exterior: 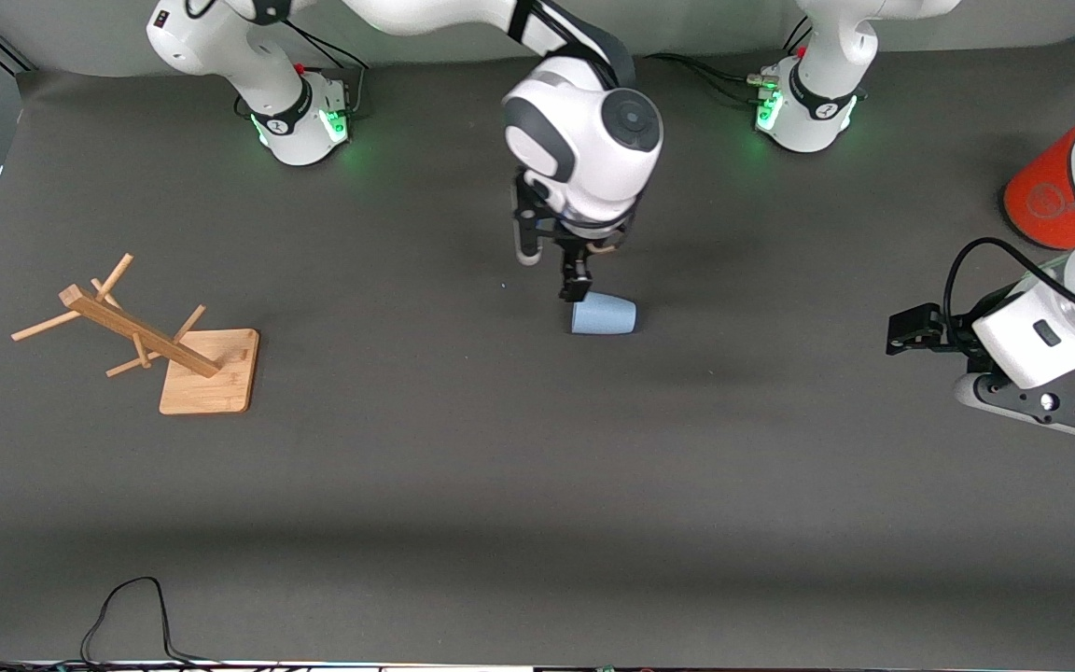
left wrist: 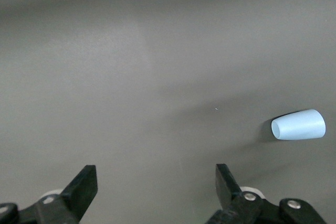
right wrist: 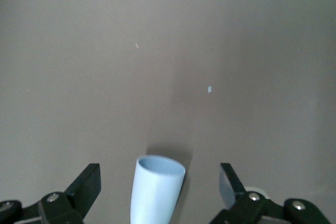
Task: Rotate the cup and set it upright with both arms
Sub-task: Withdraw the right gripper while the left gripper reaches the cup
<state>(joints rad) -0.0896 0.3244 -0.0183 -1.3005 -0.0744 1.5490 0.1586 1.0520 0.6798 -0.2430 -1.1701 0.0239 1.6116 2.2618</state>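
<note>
right end effector open, raised; left end effector open, waiting.

Two glossy white robot arms with rounded segments and dark grey joint caps. Each round base glows green and wears a black ring. Black cables run from the bases and loop beside the left gripper. Both it and the right gripper are black, with wedge-shaped fingers and silver screws.
</note>
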